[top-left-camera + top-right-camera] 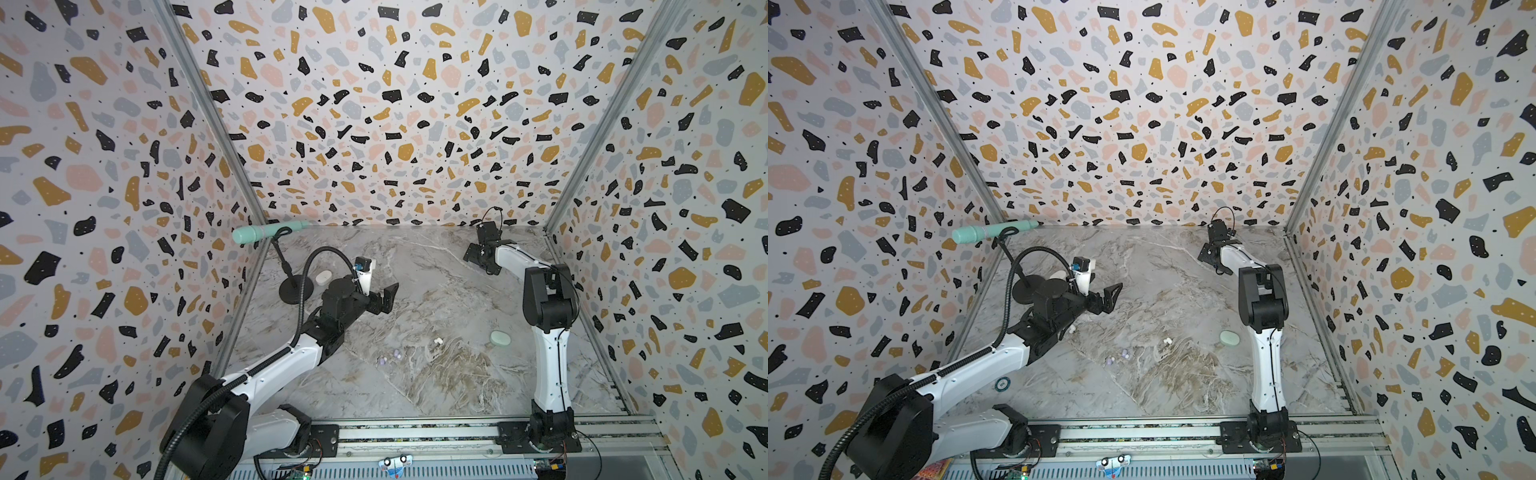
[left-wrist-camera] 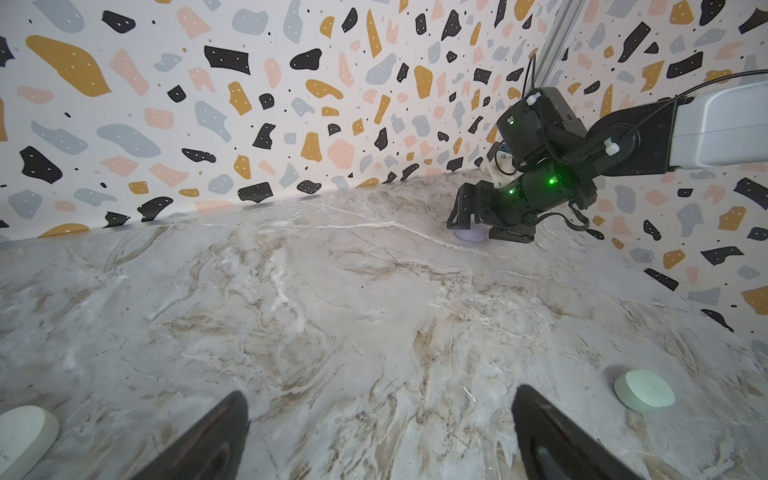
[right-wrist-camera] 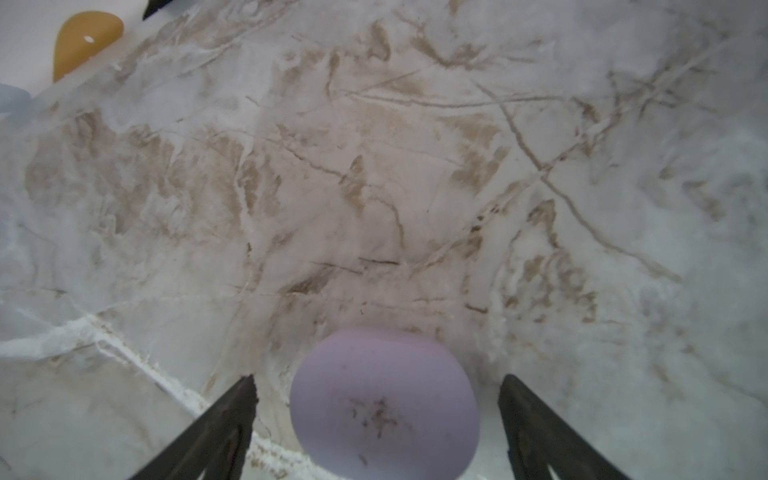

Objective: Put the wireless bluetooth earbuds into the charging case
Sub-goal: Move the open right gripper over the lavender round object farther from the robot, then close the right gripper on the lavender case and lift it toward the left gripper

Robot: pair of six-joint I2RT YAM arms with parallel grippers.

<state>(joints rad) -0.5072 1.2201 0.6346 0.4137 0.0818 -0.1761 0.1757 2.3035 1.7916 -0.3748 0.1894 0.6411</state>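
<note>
— Where are the earbuds?

— Loose on the marble tabletop [image 1: 419, 390], toward the near middle. The lavender earbuds [image 1: 397, 354] lie close together. A white earbud [image 1: 438, 341] sits to their right, a little farther back. In a top view a second white earbud [image 1: 1072, 329] shows just beside the left arm [image 1: 976, 370]. None of them is in a case.

— And the cases?

— There are three pebble shapes, well apart, each lying flat and looking closed. The mint charging case [image 1: 500, 338] is on the right, just left of the right arm [image 1: 548, 353]. The white charging case [image 1: 323, 277] is on the far left, beside the round base of the microphone stand [image 1: 296, 291]. The lavender charging case [image 3: 384, 403] is far right, toward the terrazzo back wall [image 1: 395, 124].

— What about the right gripper?

— The right gripper [image 3: 379, 379] is low over the lavender charging case, with one finger on each side. Its jaws stand apart, and bare marble shows between each finger and the case, so it grips nothing.

— And the left one?

— The left gripper [image 1: 390, 298] hangs above the table, left of centre. Its jaws are spread wide with only tabletop between them. Its wrist view catches the mint charging case at one edge and the white charging case at the other.
</note>
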